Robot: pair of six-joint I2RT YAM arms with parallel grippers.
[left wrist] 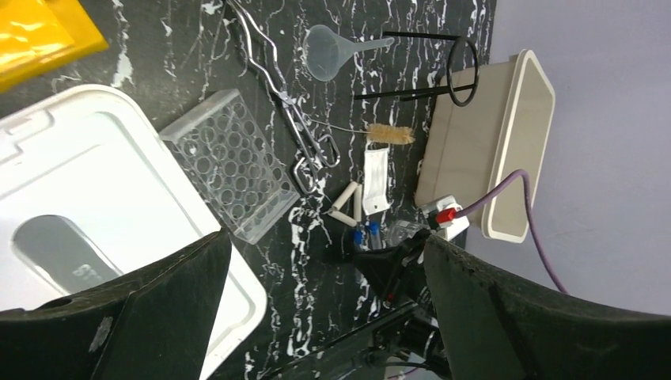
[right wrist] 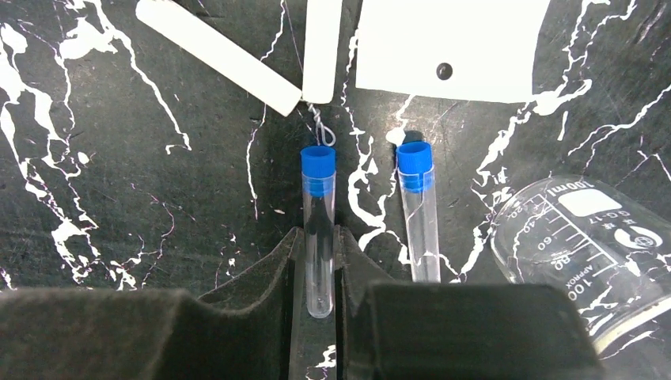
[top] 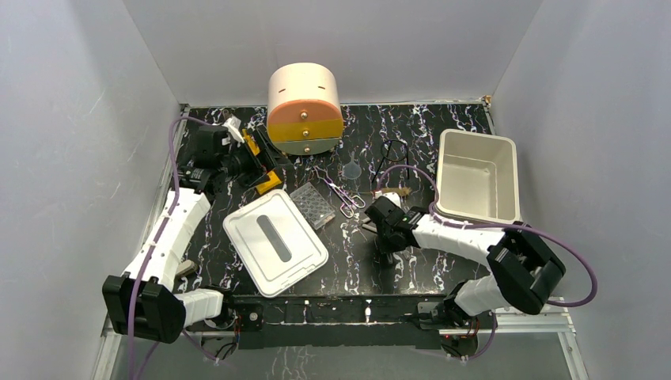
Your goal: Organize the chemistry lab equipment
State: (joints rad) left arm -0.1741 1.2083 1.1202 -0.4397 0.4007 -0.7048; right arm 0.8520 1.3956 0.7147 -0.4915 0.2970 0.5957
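Observation:
My right gripper (top: 378, 218) is down at the table and shut on a clear blue-capped test tube (right wrist: 319, 237); both pads touch its sides. A second blue-capped tube (right wrist: 419, 214) lies just right of it, and a glass beaker (right wrist: 585, 245) lies on its side further right. The white triangle (right wrist: 237, 55) and a white card (right wrist: 451, 47) lie just ahead. My left gripper (top: 237, 162) is open and empty, raised at the back left by the yellow rack (top: 261, 162). The clear well plate (left wrist: 237, 162), scissors (left wrist: 285, 103), funnel (left wrist: 332, 51), brush (left wrist: 388, 134) and black tripod stand lie mid-table.
The white bin (top: 477, 176) stands at the right, close behind my right arm. Its white lid (top: 274, 241) with a grey slot lies front centre-left. The round peach-orange-yellow drawer unit (top: 304, 109) stands at the back centre. Grey walls enclose the table.

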